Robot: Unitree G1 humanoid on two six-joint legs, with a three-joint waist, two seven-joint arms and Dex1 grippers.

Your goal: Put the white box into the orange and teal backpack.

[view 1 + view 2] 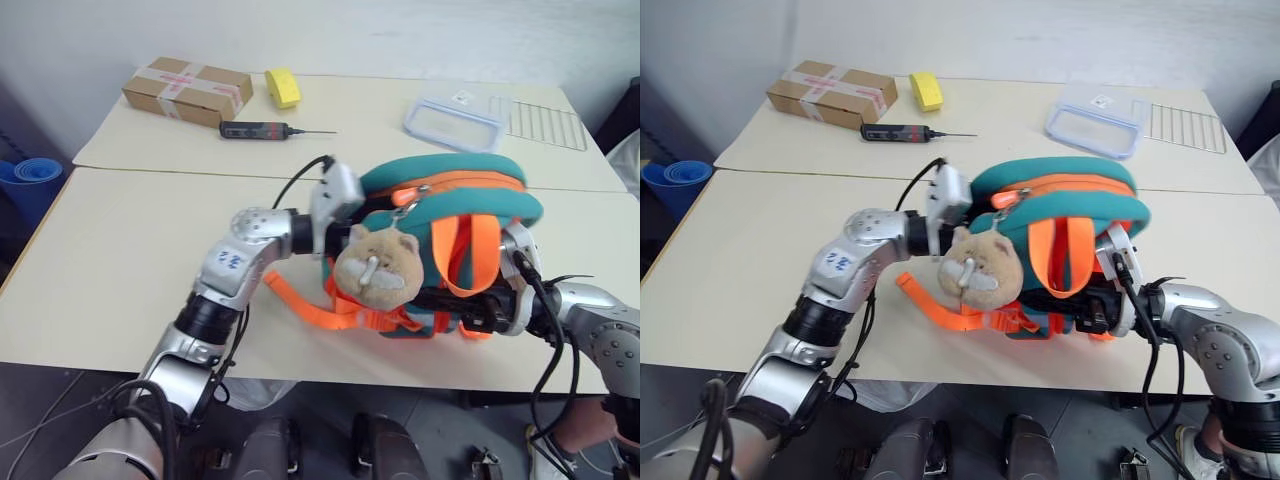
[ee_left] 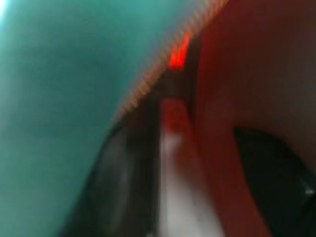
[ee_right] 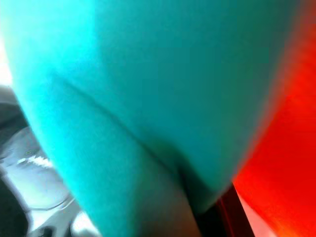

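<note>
— So where does the orange and teal backpack (image 1: pixel 450 215) sit?

— Near the front edge of the table (image 1: pixel 120 270), zipper band up, its plush charm (image 1: pixel 375 268) hanging off the front. The right gripper (image 1: pixel 490 310) is pressed shut against the bag's lower right side, on fabric or a strap I think — likely to steady it.

— And the left gripper (image 2: pixel 197 163)?

— Up against the bag's left side by the zipper; its wrist view shows two dark fingers (image 2: pixel 276 173) spread apart along the orange seam, probably feeling for the opening.

— The white box?

— I can't find it; whether it's already inside, I can't tell.
</note>
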